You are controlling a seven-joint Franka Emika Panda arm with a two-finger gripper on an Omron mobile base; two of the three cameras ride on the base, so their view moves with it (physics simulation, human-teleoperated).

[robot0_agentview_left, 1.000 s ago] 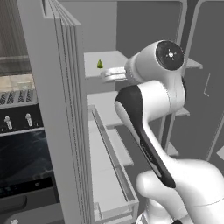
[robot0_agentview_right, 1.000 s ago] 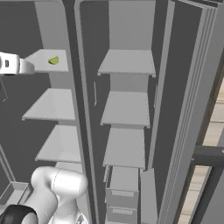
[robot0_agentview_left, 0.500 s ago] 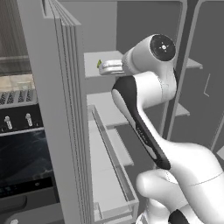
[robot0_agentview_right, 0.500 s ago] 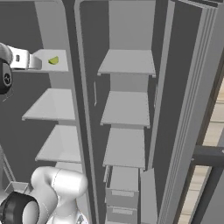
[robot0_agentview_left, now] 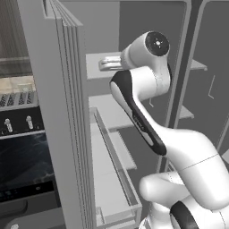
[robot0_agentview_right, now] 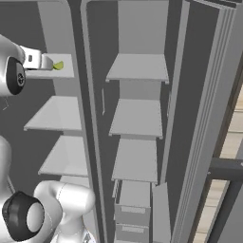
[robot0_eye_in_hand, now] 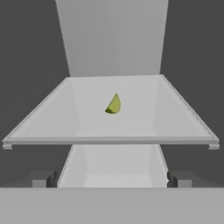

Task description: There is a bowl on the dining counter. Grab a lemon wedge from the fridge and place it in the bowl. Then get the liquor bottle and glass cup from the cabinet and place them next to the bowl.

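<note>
claw: gripper (robot0_eye_in_hand: 112, 178) stood with jaws wide apart, nothing between them; two dark fingertips (robot0_eye_in_hand: 44, 178) sat at the bottom corners of the hand view, level with each other.
claw place: in the left base view the gripper (robot0_agentview_left: 106, 64) was still short of the front edge of the top shelf (robot0_agentview_left: 96, 67); in the right base view the gripper (robot0_agentview_right: 43, 61) sat just left of the wedge.
thing: lemon wedge (robot0_eye_in_hand: 113, 104), tiny, yellow-green, lay on the top shelf (robot0_eye_in_hand: 144, 116) of the fridge (robot0_agentview_right: 137, 28), about mid-shelf, slightly toward the front. Same wedge (robot0_agentview_right: 58, 65) showed in the right base view, near the fingers but apart, not touching.
direction: wedge lay straight ahead of the claw along its approach line, very nearly centred between the two tips, and a little above their level in the hand view. Shelf front lip (robot0_eye_in_hand: 109, 141) sat between claw and wedge.
long axis: wedge pointed up and slightly right in the hand view, wide end low left; real tilt hard to tell at that size.
judged step: reach for the wedge, grasp not yet made.
judged next: push straight forward over the lip, little sideways correction needed, then close.
risk: small piece; fingers could nudge it back on the smooth shelf or catch the lip.
arm: single arm (robot0_agentview_left: 147, 116), no choice of side.
</note>
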